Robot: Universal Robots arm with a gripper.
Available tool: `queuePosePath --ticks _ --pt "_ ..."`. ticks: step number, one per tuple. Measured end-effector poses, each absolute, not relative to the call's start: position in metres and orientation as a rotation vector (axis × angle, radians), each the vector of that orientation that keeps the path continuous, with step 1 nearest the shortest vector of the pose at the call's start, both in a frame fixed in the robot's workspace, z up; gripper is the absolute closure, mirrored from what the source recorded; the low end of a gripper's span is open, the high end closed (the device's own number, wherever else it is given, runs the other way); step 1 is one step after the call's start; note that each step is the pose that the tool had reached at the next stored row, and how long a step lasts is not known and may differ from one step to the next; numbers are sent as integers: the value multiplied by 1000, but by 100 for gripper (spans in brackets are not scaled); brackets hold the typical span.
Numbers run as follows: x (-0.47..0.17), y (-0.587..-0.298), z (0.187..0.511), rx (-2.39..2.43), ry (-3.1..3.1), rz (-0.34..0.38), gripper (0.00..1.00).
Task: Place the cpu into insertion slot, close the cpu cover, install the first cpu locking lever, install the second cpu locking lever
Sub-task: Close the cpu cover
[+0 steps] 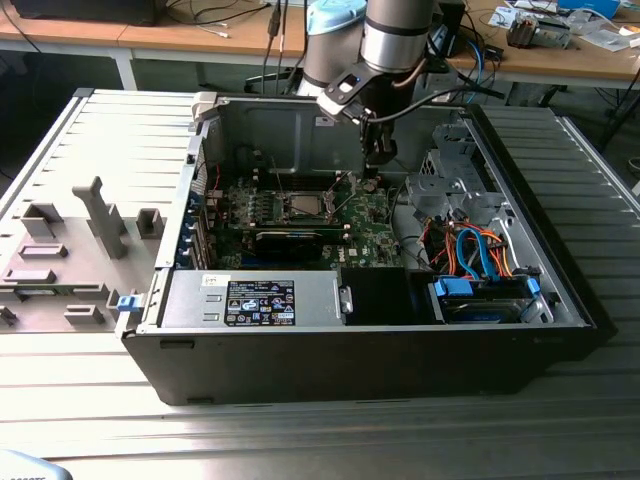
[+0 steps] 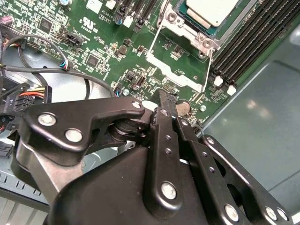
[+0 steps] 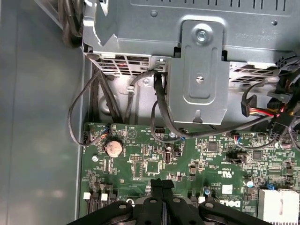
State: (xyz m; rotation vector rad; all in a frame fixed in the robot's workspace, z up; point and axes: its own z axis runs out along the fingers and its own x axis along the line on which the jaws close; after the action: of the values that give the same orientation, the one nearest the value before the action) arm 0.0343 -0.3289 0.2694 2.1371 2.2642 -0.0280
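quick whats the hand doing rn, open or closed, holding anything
hand: closed, nothing visible in its grip; it hangs just above the green board.

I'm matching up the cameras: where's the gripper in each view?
Exterior view: gripper above the green board, inside the case.
Second wrist view: gripper tip beside the coin cell.
First wrist view: gripper over the green board, near the coin cell.
Shared landmark: green board.

Robotics workshop: open computer case point(image 1: 350, 370) on ribbed metal bench point(image 1: 300, 440), wooden desks point(image 1: 180, 38) (cables point(image 1: 230, 15), loose parts point(image 1: 545, 30)) behind.
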Motion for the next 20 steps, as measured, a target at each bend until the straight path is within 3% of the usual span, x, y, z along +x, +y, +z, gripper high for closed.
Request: queuePosePath --ticks 20 --pt "34 -328 253 2145 2274 -45 89"
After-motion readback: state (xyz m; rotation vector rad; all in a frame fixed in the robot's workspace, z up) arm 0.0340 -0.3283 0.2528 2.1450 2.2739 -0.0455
